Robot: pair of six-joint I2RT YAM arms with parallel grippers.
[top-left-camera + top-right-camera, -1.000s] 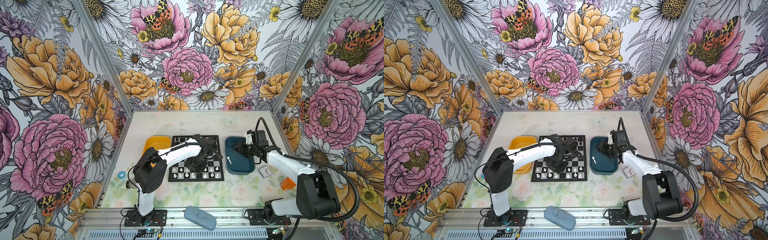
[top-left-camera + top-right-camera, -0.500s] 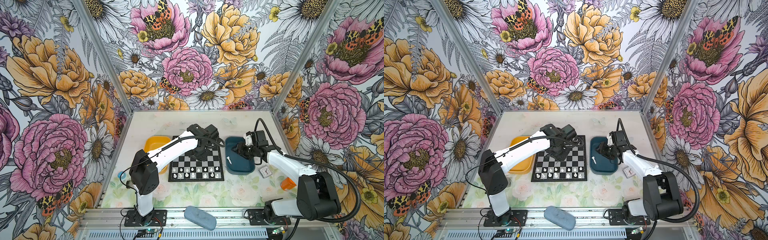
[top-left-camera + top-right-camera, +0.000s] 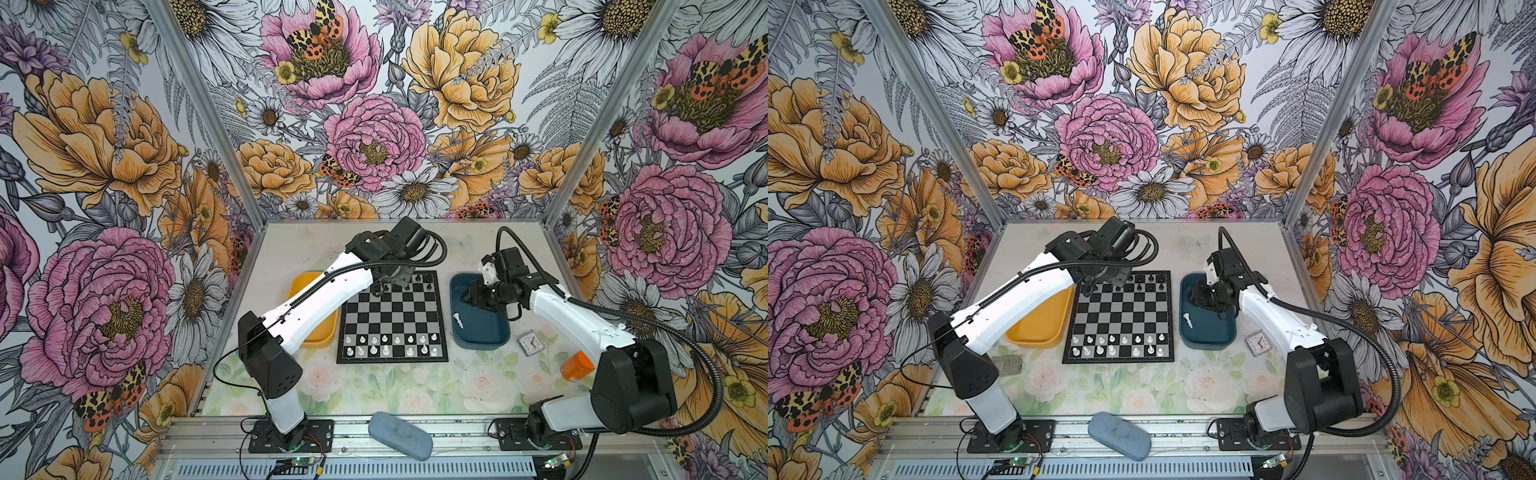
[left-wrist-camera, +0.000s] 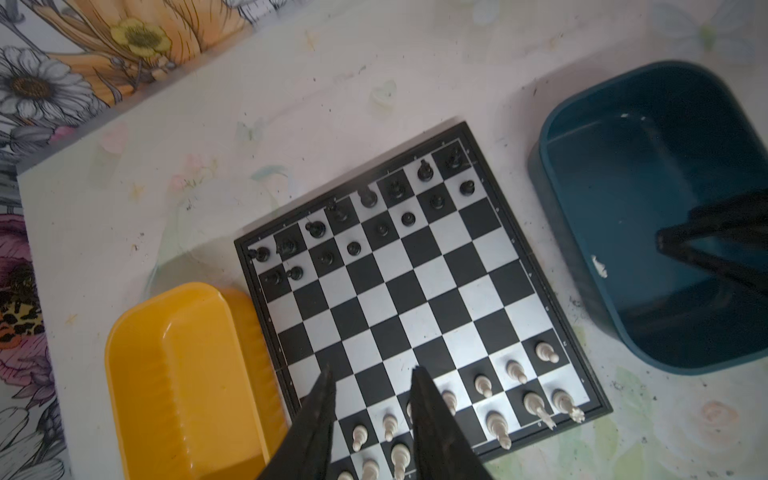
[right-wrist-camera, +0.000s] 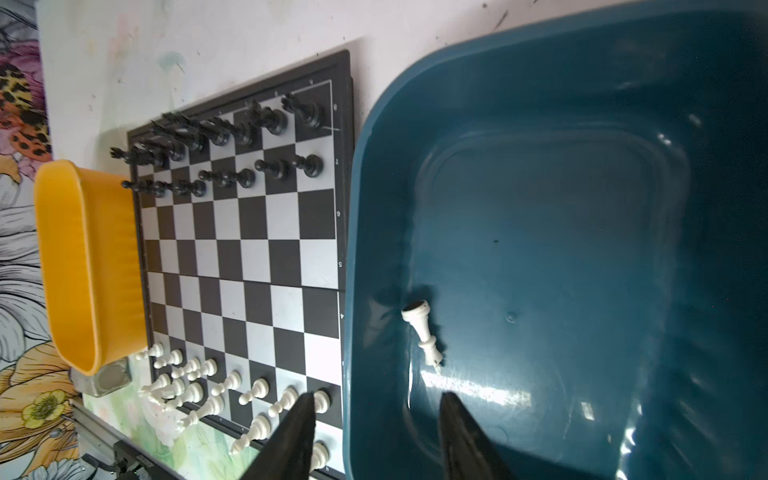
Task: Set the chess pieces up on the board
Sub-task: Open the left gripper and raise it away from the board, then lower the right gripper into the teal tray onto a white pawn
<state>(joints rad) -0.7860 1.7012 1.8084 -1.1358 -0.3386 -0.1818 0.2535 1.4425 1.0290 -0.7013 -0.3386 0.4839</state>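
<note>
We log left claw (image 4: 372,376) over the board (image 4: 415,266), right claw (image 5: 378,401) over the blue tray (image 5: 365,208) where one white piece (image 5: 424,332) lies on its side, both apart and empty.

The left arm (image 3: 316,299) is reaching far and rightward, the left gripper (image 4: 372,374) pointing down with its jaws slightly apart, gripping nothing. The right arm (image 3: 573,311) is angling leftward, the right gripper (image 5: 376,399) hanging low, its jaws parted wider and empty.
</note>
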